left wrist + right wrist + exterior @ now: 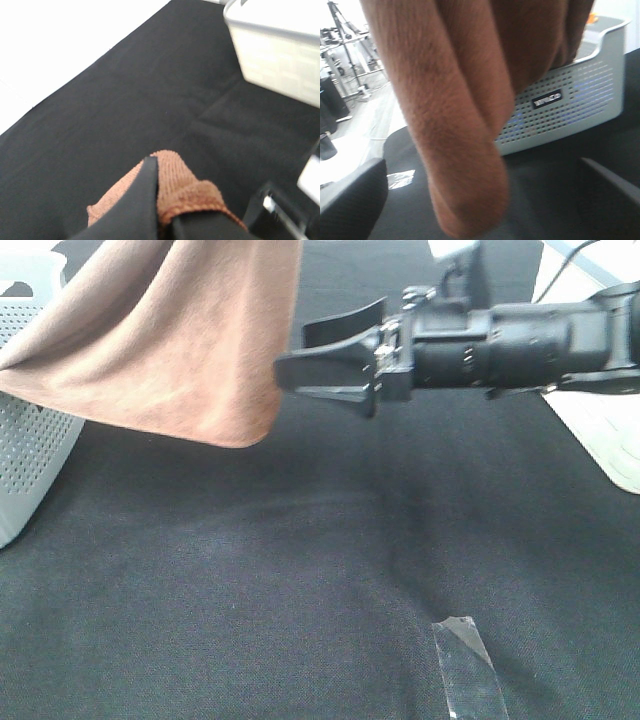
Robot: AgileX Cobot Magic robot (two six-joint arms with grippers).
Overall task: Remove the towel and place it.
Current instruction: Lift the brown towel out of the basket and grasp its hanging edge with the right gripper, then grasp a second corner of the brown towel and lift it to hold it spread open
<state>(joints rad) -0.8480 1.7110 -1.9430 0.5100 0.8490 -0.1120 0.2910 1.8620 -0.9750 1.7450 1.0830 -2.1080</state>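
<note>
A white perforated plastic basket (28, 455) is sitting at the left of the black-covered table (300, 590), its inside hidden. The orange-brown plush towel (170, 340) is hanging partly in front of it, clear of the table, because the left claw (170, 200) is pinching its stitched hem. The right claw (310, 352) is hovering wide open beside the towel's free edge, probably to catch it.

My high camera looks steeply down on the black table covering (300, 590). Both my wrist cameras sit very close to the towel (175, 175), only the right one facing towards the white perforated basket (580, 100), which the high view shares.
</note>
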